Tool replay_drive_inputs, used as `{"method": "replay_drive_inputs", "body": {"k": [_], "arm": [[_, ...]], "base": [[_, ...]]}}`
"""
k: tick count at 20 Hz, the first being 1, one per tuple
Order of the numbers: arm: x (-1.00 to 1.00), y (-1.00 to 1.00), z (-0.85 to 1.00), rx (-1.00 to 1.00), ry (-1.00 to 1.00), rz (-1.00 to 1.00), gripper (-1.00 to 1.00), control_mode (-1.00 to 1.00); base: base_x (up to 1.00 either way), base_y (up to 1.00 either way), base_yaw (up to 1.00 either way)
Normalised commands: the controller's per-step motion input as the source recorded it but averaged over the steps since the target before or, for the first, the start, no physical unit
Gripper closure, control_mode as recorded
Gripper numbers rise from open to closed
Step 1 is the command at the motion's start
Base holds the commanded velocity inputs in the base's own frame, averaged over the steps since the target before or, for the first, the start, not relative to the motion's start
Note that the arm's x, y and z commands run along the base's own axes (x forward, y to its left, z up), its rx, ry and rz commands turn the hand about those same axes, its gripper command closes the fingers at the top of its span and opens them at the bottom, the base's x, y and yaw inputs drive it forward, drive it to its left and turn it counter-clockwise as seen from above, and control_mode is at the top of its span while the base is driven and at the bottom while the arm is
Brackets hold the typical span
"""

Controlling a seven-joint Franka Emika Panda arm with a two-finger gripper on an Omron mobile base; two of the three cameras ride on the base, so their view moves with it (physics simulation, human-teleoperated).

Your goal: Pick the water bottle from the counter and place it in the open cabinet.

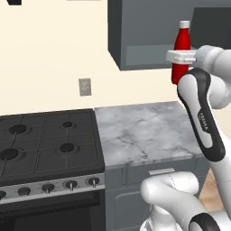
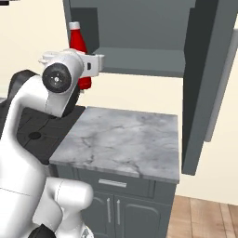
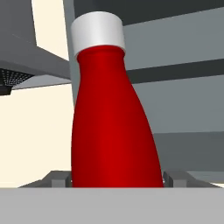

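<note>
While the water bottle (image 1: 182, 45) hung high in the air, the open cabinet (image 2: 139, 60) stood right behind it, and its grey interior shelf (image 2: 142, 59) carried nothing that the right base view could make out. The cabinet door (image 2: 209, 83) was swung wide at 3 o'clock in that view, a tall dark panel reaching down toward the marble. In the left base view the cabinet (image 1: 149, 34) sat at 1 o'clock, its lower edge level with the bottle's lower part.

And the tool (image 1: 180, 57) had it! It was clamped across the bottle's red body about halfway up, white cap (image 1: 184, 23) pointing to 12 o'clock, the bottle upright. From the hand view the bottle (image 3: 111, 122) rose straight up the middle, leaning only slightly toward 11 o'clock, and the finger tips (image 3: 57, 178) pressed in at 8 and 4 o'clock against its lower flanks, pinching it with no gap to see on either side. In the right base view the tool (image 2: 88, 65) held the bottle (image 2: 78, 44) just in front of the cabinet's left edge, at 11 o'clock in the picture.

Below, well apart from the bottle, lay the small marble surface (image 1: 144, 131), bare and veined, with the black stove (image 1: 45, 144) touching it at 9 o'clock in the left base view. A grey wall outlet (image 1: 84, 86) sat above the stove at 11 o'clock.
</note>
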Motion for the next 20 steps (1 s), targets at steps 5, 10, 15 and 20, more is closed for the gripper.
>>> {"method": "replay_drive_inputs", "body": {"k": [5,10,15,20], "arm": [[0.31,0.0,0.0,0.0,-0.02,0.0,1.0,-1.0],[0.34,-0.02,0.04,0.0,0.0,0.0,1.0,-1.0],[0.28,-0.13,0.03,0.0,0.01,0.0,1.0,-1.0],[0.29,-0.17,0.02,0.0,0.0,0.01,1.0,-1.0]], "base": [[0.0,0.0,0.0],[0.0,0.0,0.0],[0.0,0.0,0.0],[0.0,0.0,0.0]]}}
